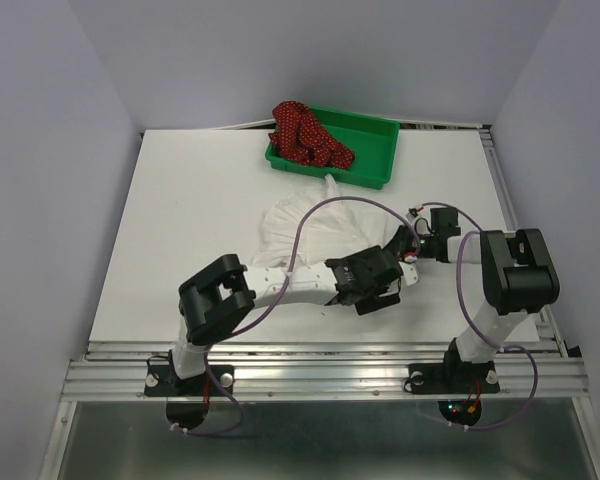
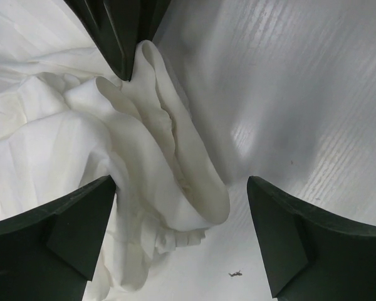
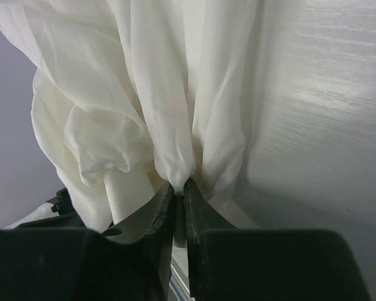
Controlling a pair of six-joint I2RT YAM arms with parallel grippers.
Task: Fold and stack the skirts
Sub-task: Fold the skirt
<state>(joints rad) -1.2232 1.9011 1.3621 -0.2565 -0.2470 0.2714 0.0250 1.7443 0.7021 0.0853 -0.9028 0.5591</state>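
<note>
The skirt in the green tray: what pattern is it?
Dark red skirt with tiny white dots; the top external view shows it best.

The table (image 1: 180, 220) is lit brightly and evenly from overhead, and only soft shadows are cast. Pale glare is seen on its surface in both wrist views. The white skirt (image 3: 144, 94) is nearly washed out, its nearest folds softened by blur.
</note>
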